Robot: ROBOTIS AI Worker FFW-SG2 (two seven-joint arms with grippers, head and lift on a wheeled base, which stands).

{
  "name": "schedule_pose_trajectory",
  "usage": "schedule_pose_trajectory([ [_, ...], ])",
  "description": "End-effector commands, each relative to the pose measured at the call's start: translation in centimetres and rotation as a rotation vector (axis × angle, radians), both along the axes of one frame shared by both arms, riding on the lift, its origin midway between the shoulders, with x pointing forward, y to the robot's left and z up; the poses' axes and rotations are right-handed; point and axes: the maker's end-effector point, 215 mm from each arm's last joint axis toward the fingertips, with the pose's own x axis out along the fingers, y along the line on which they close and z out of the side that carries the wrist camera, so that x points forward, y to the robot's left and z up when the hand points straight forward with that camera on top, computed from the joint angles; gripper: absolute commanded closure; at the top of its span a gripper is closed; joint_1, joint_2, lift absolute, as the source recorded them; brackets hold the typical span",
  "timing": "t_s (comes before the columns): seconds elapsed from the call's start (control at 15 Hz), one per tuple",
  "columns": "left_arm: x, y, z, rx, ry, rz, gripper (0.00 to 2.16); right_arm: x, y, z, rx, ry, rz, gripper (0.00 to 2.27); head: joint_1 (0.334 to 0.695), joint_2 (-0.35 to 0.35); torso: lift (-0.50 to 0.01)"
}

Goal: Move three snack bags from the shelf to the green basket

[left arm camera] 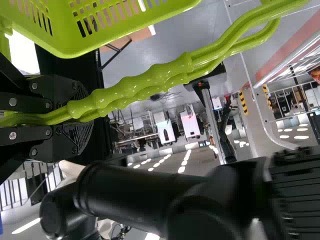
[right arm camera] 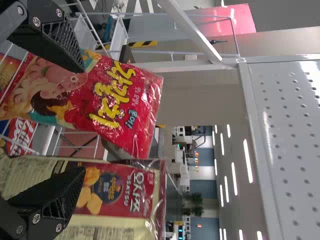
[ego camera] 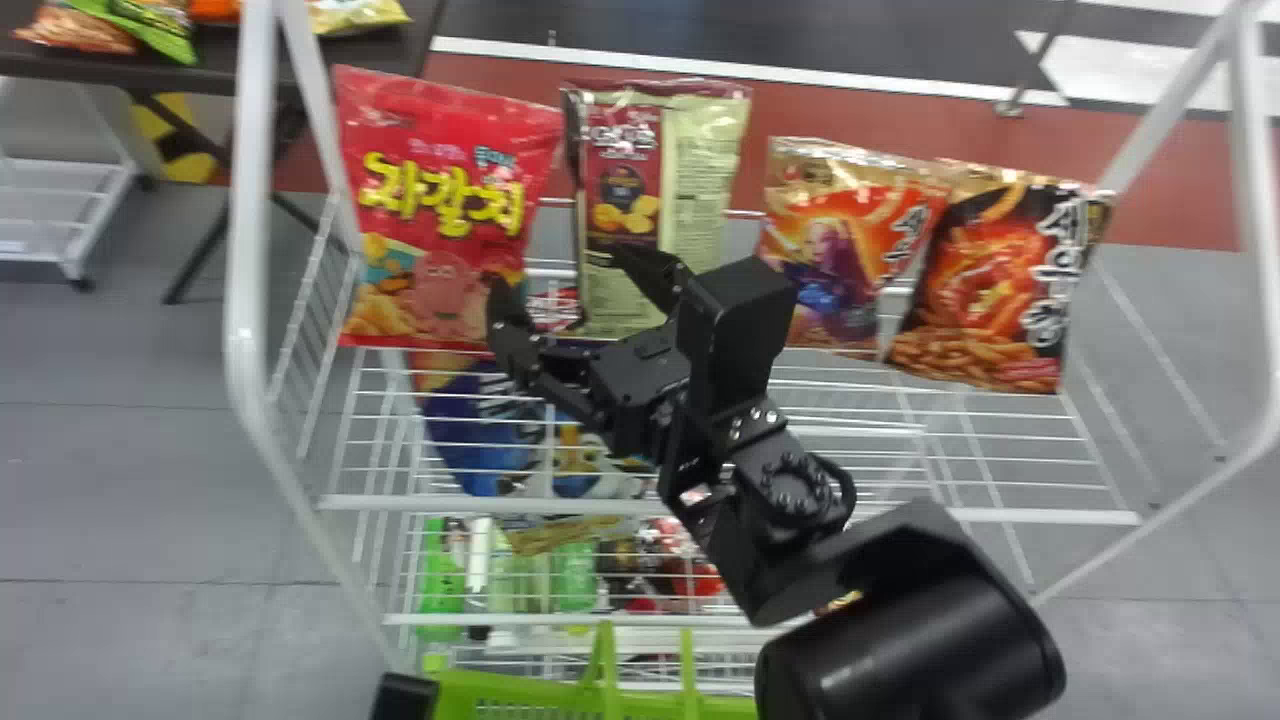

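Two green handles (left arm camera: pixel 137 90) are clamped together in my left gripper (left arm camera: pixel 80 113), with the green basket (ego camera: pixel 500 690) low before the shelf (ego camera: pixel 450 503); a bag dropped off-centre could swing or tip it, since I bear it by those handles. Next comes the red snack bag (ego camera: pixel 440 180), upright at the shelf's left end. Beside it my right gripper (ego camera: pixel 559 270) has its fingers wide apart, one over the red bag, the other over the cream-and-maroon bag (ego camera: pixel 700 150). I can't tell whether either finger touches. That straddle is my main worry: closing here could pinch both neighbouring edges, or shove one bag askew and come away with nothing. Slick wrappers could also slide out if I catch only an edge. Farther right, the orange bag (ego camera: pixel 840 240) and the black-fronted bag (ego camera: pixel 985 290) overlap, so pulling one might drag the other.
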Motion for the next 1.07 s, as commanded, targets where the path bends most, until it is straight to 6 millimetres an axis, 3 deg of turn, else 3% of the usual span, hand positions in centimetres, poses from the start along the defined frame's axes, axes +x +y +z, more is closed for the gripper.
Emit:
schedule_pose_trajectory([
  [0.0, 0.2, 0.1, -0.2, -0.001, 0.003, 0.002, 1.70, 2.5, 1.8, -0.8, -0.014, 0.032, 0.023, 0.12, 0.695, -0.044, -0.047],
  [0.33, 1.1, 0.2, -0.3, -0.010, 0.004, 0.006, 1.70, 5.2, 4.2, -2.5, 0.014, 0.088, 0.112, 0.15, 0.695, 0.028, -0.047],
  [0.47, 1.5, 0.1, -0.5, -0.014, 0.006, 0.009, 1.70, 5.7, 4.8, -2.7, 0.003, 0.091, 0.144, 0.31, 0.695, 0.043, -0.047],
  [0.6, 1.8, -0.1, -0.6, -0.015, 0.005, 0.010, 1.70, 5.6, 5.5, -2.6, -0.003, 0.103, 0.201, 0.76, 0.695, 0.051, -0.047],
  [0.67, 2.0, -0.2, -0.7, -0.015, 0.004, 0.009, 1.70, 5.2, 5.6, -4.3, -0.020, 0.175, 0.222, 1.39, 0.695, 0.061, -0.047],
  [0.73, 2.1, -0.3, -0.6, -0.018, 0.003, 0.009, 1.70, 4.8, 5.6, -4.2, -0.024, 0.192, 0.228, 1.91, 0.695, 0.064, -0.047],
  [0.8, 2.0, -0.4, -0.6, -0.022, 0.002, 0.008, 1.70, 4.3, 5.7, -3.7, -0.027, 0.192, 0.231, 2.04, 0.695, 0.065, -0.047],
  [1.0, 1.7, -0.7, -0.5, -0.025, -0.001, 0.002, 1.70, 1.2, 5.2, -1.6, -0.057, 0.172, 0.246, 2.05, 0.695, 0.061, -0.047],
])
